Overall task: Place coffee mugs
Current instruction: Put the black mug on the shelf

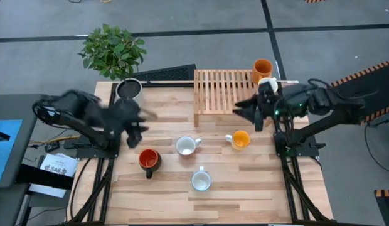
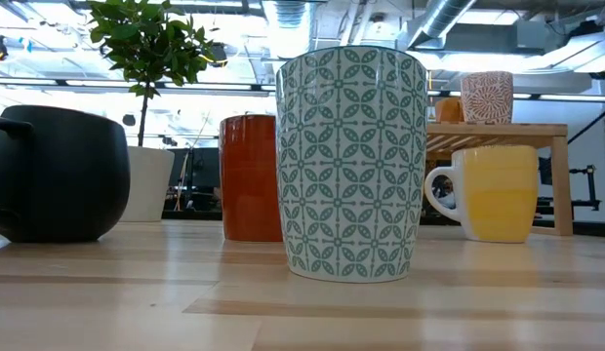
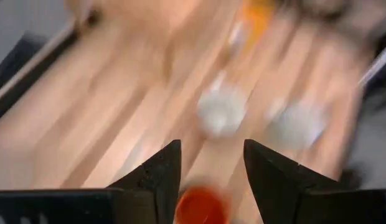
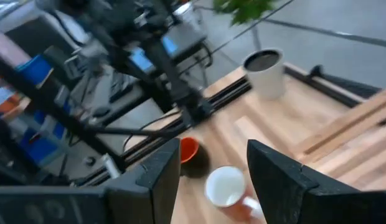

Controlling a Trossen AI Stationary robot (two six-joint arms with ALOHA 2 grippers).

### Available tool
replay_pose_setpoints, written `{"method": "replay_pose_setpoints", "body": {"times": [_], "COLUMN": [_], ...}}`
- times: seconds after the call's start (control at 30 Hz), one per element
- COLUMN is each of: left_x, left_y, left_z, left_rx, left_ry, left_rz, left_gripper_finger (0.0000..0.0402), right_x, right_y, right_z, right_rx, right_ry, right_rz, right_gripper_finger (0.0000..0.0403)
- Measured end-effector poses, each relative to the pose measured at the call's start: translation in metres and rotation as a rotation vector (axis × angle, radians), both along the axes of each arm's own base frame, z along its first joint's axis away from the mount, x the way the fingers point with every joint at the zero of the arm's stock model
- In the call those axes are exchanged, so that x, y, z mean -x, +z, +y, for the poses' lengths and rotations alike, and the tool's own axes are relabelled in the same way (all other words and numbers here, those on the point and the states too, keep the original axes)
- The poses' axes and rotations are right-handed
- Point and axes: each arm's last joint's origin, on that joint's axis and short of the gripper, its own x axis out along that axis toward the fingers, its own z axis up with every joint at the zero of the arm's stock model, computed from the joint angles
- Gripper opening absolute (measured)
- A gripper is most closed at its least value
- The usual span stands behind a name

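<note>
A: Your left gripper (image 1: pixel 141 120) hangs empty, jaws apart, over the table's left side, the black mug (image 1: pixel 149 159) just ahead of it. Left wrist view is smeared, so aim is a guess; clip the rim and you'll tip it

B: And the right?

A: Right gripper (image 1: pixel 250 111) also wide, empty, at the rack (image 1: pixel 219 91) edge. The yellow mug (image 1: pixel 240 139) sits near it, the orange mug (image 1: pixel 261 66) already on the rack's far corner. A low swing could knock either

B: Materials?

A: Glazed ceramic, slick and round, small loop handles. Red mug (image 1: pixel 187 145) and patterned mug (image 2: pixel 351 161) stand mid-table. Rack is slatted wood; a base may rock on the slats
</note>
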Motion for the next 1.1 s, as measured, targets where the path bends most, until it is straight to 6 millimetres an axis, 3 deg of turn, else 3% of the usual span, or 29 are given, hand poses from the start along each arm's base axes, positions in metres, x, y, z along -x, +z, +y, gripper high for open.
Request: {"method": "replay_pose_setpoints", "body": {"times": [0.1, 0.17, 0.4, 0.57, 0.7, 0.9, 1.1], "left_x": [-0.005, -0.007, 0.003, 0.014, 0.013, 0.005, -0.003], "left_y": [-0.037, -0.063, -0.149, -0.192, -0.2, -0.193, -0.205], "left_z": [-0.02, -0.034, -0.08, -0.084, -0.076, -0.054, -0.033], "left_rx": [-0.056, -0.062, 0.229, 0.333, 0.308, 0.242, 0.32], "left_ry": [-0.085, -0.115, -0.149, 0.076, 0.15, 0.236, 0.304], "left_rz": [0.222, 0.278, 0.217, 0.198, 0.214, 0.234, 0.336], "left_gripper_finger": [0.0158, 0.0158, 0.0158, 0.0158, 0.0158, 0.0158, 0.0158], "right_x": [-0.007, -0.009, -0.009, -0.009, -0.01, -0.01, -0.01], "right_y": [-0.003, -0.004, -0.004, -0.004, -0.005, -0.005, -0.005], "right_z": [0.011, 0.015, 0.019, 0.019, 0.019, 0.018, 0.018], "right_rx": [0.011, 0.02, 0.035, 0.036, 0.038, 0.042, 0.042], "right_ry": [0.027, 0.031, 0.041, 0.042, 0.035, 0.022, 0.021], "right_rz": [0.01, 0.012, 0.013, 0.013, 0.016, 0.015, 0.015], "right_gripper_finger": [0.0209, 0.0209, 0.0209, 0.0209, 0.0209, 0.0209, 0.0209]}}
